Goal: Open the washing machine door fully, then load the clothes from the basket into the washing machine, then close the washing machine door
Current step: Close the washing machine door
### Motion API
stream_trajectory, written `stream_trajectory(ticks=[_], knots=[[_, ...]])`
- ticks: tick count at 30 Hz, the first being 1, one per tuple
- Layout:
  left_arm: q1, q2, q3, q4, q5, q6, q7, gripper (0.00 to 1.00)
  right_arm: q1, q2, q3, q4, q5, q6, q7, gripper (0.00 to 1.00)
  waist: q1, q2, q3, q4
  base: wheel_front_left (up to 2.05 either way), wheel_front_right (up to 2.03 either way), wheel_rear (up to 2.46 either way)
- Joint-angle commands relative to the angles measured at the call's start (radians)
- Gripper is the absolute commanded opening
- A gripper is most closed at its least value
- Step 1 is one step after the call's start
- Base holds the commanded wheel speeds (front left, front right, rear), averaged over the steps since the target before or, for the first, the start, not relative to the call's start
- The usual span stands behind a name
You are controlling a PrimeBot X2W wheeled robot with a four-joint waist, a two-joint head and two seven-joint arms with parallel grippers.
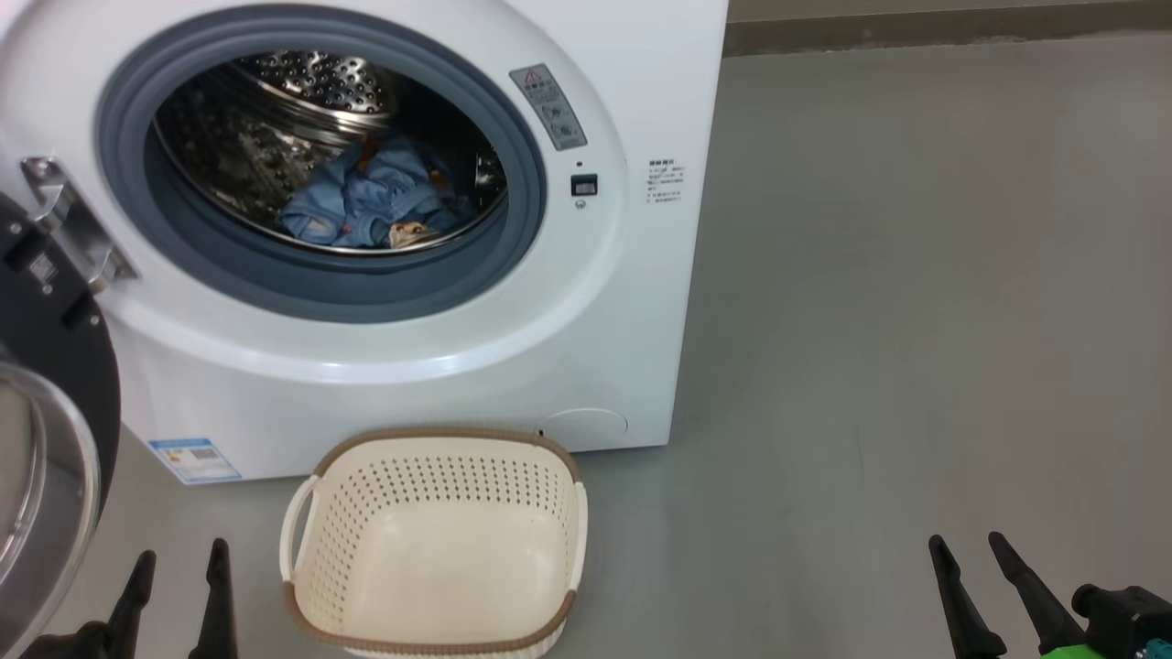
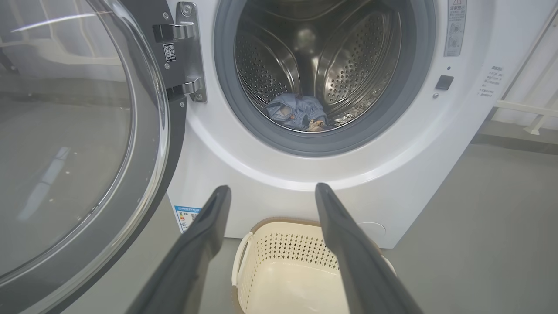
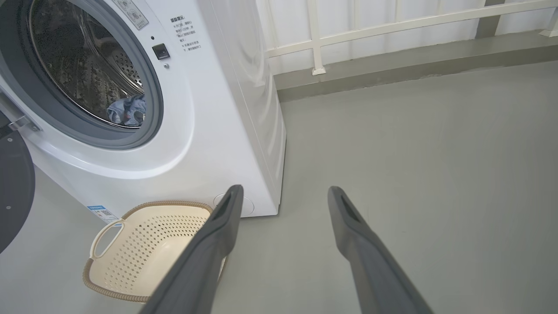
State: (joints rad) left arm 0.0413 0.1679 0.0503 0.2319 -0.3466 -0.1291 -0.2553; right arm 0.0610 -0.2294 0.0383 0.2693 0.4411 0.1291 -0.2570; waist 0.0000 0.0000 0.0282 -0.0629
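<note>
1. While the washing machine door (image 1: 46,430) stands swung wide on its steel hinge (image 1: 69,220) at the left of the head view, the round mouth of the washing machine (image 1: 366,366) is uncovered, ringed by the grey gasket (image 1: 366,291).
2. The clothes (image 1: 375,201) lie bunched at the bottom of the perforated steel drum (image 1: 311,82), just behind the gasket's lower lip: light-blue fabric with a small orange-brown patch at the front.
3. The basket (image 1: 449,430) sits upright on the grey floor (image 1: 916,320) right before the machine, below the opening and a little to the right of its centre; its bare cream bottom shows whole.
4. The left jaws are released and grip nothing; their two dark fingers (image 1: 216,595) rise at the lower left of the head view, between the door's glass bowl and the basket, touching neither.
5. Seen from the left wrist, those fingers point at the machine's white front below the opening, above the basket's far rim.
6. The right jaws are spread too and hold nothing; their fingers (image 1: 957,595) stand at the lower right, over the floor, well apart from basket and machine.
7. A blue label sticker (image 1: 194,459) sits low on the machine's front, near the door's black rim.
8. A white railing (image 3: 314,39) runs along the wall beyond the machine in the right wrist view.
</note>
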Motion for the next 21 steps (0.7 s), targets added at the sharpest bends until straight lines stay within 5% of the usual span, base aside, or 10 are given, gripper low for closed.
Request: stream_trajectory(ticks=[1, 21], knots=[[-0.030, 0.026, 0.033, -0.029, -0.006, -0.002, -0.006, 1.00, -0.022, -0.024, 0.020, -0.024, -0.001, 0.002, -0.005, 1.00, 0.0000, 0.0000, 0.000, 0.001, -1.13, 1.13, 0.00], [-0.027, 0.028, 0.029, -0.038, -0.001, -0.002, -0.006, 1.00, -0.023, -0.024, 0.023, -0.026, -0.005, 0.002, -0.005, 1.00, 0.0000, 0.0000, -0.002, 0.023, -0.21, 0.21, 0.00]])
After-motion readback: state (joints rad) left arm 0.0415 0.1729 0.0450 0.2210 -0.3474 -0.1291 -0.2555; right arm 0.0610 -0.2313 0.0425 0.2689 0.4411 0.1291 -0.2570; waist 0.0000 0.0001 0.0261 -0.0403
